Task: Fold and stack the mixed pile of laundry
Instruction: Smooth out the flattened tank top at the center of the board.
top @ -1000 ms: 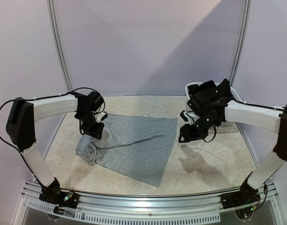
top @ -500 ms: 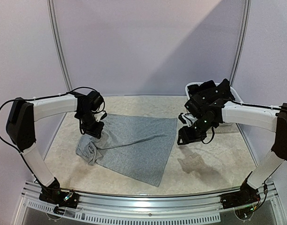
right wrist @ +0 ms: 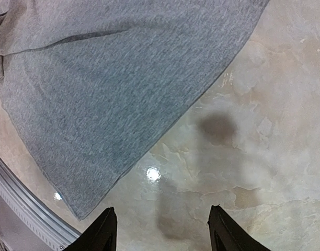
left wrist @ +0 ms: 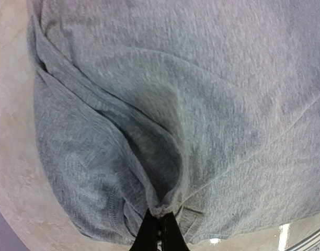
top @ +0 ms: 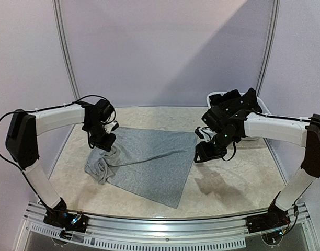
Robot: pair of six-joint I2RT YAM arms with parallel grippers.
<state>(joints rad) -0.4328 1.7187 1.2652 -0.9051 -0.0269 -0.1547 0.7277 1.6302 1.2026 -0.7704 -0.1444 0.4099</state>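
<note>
Marbled beige table (top: 238, 183): one light grey top (top: 149, 164) lies spread flat, its left end bunched. Two grippers. The left gripper (left wrist: 161, 230) sits at that bunched end, jaws pressed together on a pinch of its cloth. The right gripper (right wrist: 162, 222) hovers just off the top's right edge, jaws spread, holding nothing. Beyond the top's far right corner, one white basket (top: 214, 97) holds a black garment (top: 236, 102).
</note>
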